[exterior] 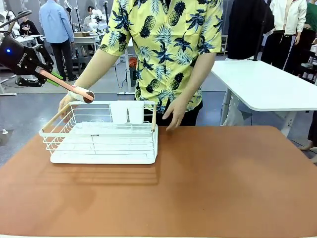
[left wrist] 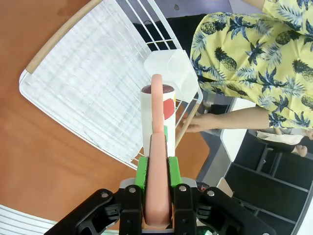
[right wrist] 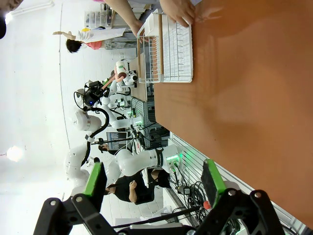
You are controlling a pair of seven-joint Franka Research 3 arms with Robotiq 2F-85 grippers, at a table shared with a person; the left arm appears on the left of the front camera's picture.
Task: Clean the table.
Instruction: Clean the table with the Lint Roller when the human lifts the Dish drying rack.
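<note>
The large rectangular matte reddish-brown table (exterior: pixel 213 188) is lying across the foreground, carrying a white wire dish rack (exterior: pixel 101 133) with pale wooden side handles on its far left portion. The left gripper (exterior: pixel 42 68) is hanging above the rack's far left corner, its jaws clamping narrowly on the salmon-pink plastic handle (exterior: pixel 57 82) of a white cylindrical roller (exterior: pixel 81 94) with a dark red end, possibly a lint roller. In the left wrist view the green pads (left wrist: pixel 142 169) are pressing both sides of that handle, though whether the roller is touching the wire cannot be told. Two white cup-shaped holders (exterior: pixel 119 112) are standing against the rack's far wall. A person in a yellow pineapple-print shirt (exterior: pixel 163 44) is standing at the far side, one hand (exterior: pixel 174 113) touching the table just beside the rack, the other hand (exterior: pixel 67 101) sitting behind the rack's far left corner. In the right wrist view the right gripper (right wrist: pixel 154 169) is hovering near the table's edge, its jaws spread wide and gripping nothing.
</note>
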